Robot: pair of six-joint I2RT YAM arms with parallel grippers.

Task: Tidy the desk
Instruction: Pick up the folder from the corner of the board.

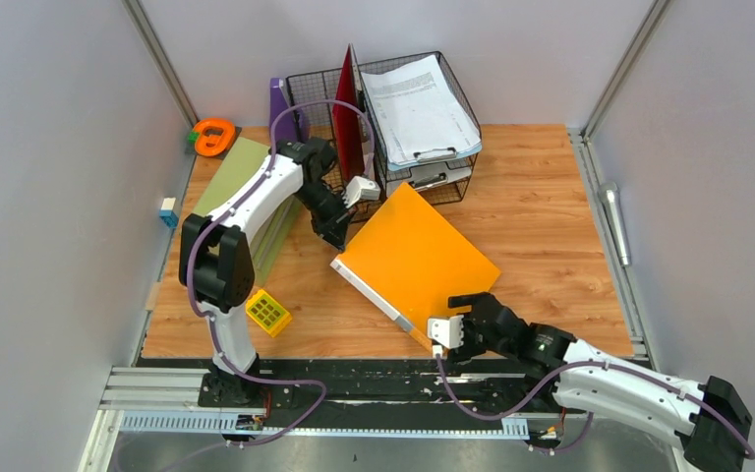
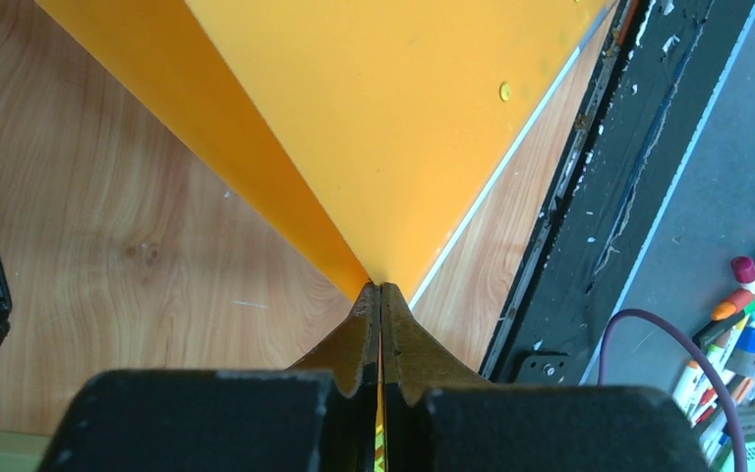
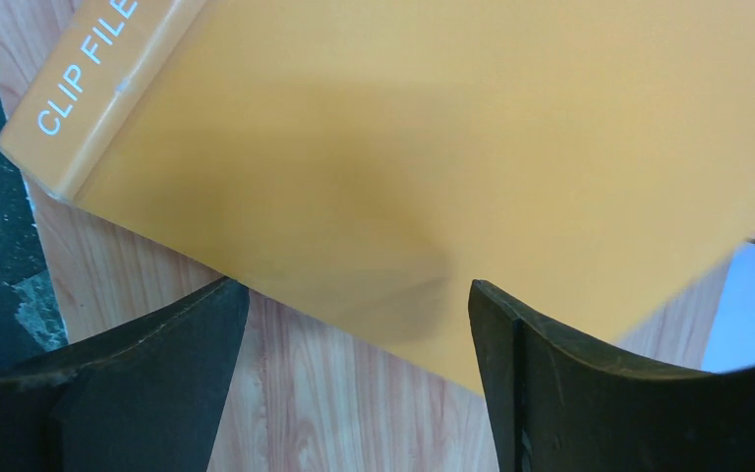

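Observation:
An orange clip file (image 1: pixel 418 254) is held slantwise over the light-brown wood-grain desk (image 1: pixel 551 226), its white-edged spine toward the front. My left gripper (image 1: pixel 336 236) is shut on the file's left corner; in the left wrist view the fingertips (image 2: pixel 381 287) pinch the orange cover (image 2: pixel 383 118). My right gripper (image 1: pixel 464 313) is open and empty at the file's near corner. In the right wrist view its fingers (image 3: pixel 157 364) stand wide apart around the edge of the file (image 3: pixel 452 147), labelled CLIP FILE, which reaches in between them.
A wire tray rack (image 1: pixel 423 108) with papers stands at the back, with a red folder (image 1: pixel 349 108) and a purple folder (image 1: pixel 280 103) upright beside it. A green folder (image 1: pixel 231 177), an orange tape dispenser (image 1: pixel 214 136) and a yellow block (image 1: pixel 267 312) lie at the left.

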